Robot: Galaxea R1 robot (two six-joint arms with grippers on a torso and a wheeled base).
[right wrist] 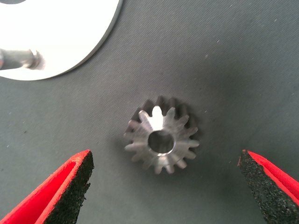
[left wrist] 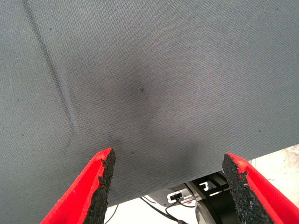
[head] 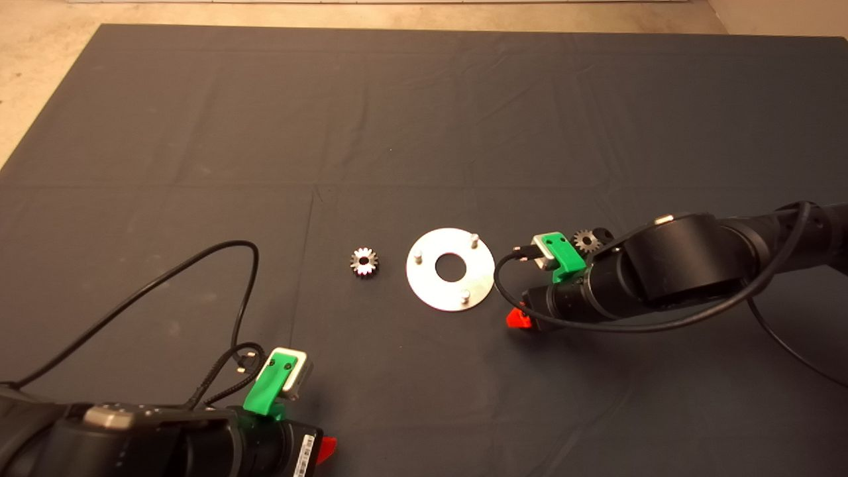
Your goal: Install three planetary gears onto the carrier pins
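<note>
The flat, shiny, round metal disc (head: 450,269) with a large centre hole lies on the dark grey fabric mat (head: 424,132) that covers the counter; three short silvery carrier pins stand upright near its rim, one at the far edge (head: 474,238), one at the left (head: 419,256), one at the near edge (head: 465,295), all bare; one small dark-steel toothed planetary gear (head: 364,262) lies flat just left of the disc, apart from it; a second matching gear (head: 585,240) lies to the right of the disc, beside the right arm's green camera mount; a third gear (right wrist: 161,135) shows in the right wrist view, flat on the mat close to the disc's rim (right wrist: 70,42); the right gripper (right wrist: 166,186) hovers over it with jaws spread wide, the gear between them and untouched; the left gripper (left wrist: 168,186) sits parked well nearer than the disc, towards the left, jaws open over bare mat; a white barcode label (head: 305,453) on the left arm is too small to read.
</note>
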